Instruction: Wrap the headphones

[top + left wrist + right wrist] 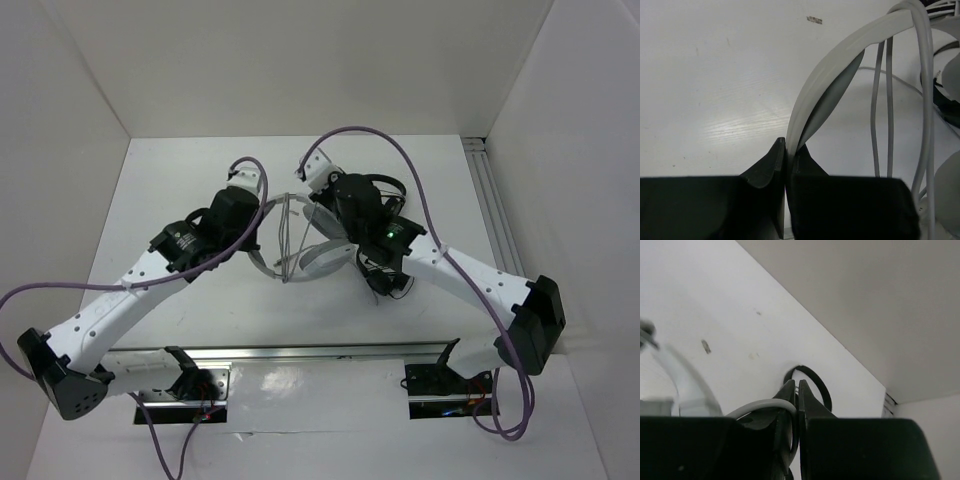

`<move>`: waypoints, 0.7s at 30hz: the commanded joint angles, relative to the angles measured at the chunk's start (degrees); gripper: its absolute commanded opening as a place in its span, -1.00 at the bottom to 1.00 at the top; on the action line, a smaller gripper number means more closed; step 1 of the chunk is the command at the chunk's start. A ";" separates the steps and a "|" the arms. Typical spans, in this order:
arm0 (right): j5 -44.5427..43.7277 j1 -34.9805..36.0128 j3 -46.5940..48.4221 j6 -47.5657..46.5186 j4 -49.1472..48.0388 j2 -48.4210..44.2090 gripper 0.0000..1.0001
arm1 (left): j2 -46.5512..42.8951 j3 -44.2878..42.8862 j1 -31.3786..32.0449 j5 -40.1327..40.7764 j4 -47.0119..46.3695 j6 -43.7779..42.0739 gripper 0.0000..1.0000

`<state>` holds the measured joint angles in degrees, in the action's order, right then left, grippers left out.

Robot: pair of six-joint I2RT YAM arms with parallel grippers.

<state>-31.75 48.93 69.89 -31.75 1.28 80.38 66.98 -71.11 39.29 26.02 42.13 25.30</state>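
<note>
- White tabletop [170,190] and pale walls [300,60] filled your overhead view. The left arm [150,270] and right arm [470,275] met mid-table, with the headphones [324,262] lying between their wrists and thin cable [289,235] strands strung across them.
- On your left wrist camera, the left gripper [790,145] was clamped on the headband [840,60] edge, fingers squeezing it from both sides (cable strands hung just beyond).
- On your right wrist camera, the right gripper [798,390] had its fingers pressed together. The grey cable arched over one finger and slipped into the seam, so you had it pinched there.
</note>
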 commanded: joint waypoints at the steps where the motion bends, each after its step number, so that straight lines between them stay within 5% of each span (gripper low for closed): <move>1: 4.14 -4.45 6.31 4.49 -5.67 -2.60 -0.74 | -1.33 0.36 4.12 -7.90 9.20 -7.63 -1.00; 4: 7.14 -6.47 8.06 6.08 -5.06 -1.37 -1.00 | -1.33 -1.39 5.79 -7.92 11.66 -7.02 -1.00; 12: 16.88 -12.53 6.50 10.47 -4.62 1.18 -0.99 | -1.77 -8.07 8.26 -11.50 14.38 -8.16 -1.00; 21: 41.84 -19.83 6.67 17.59 -5.67 4.34 -0.92 | -1.77 -12.28 11.07 -12.67 16.93 -8.08 -1.00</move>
<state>9.45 34.89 73.19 -18.39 3.86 82.74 67.16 -79.70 47.11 23.75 48.62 22.41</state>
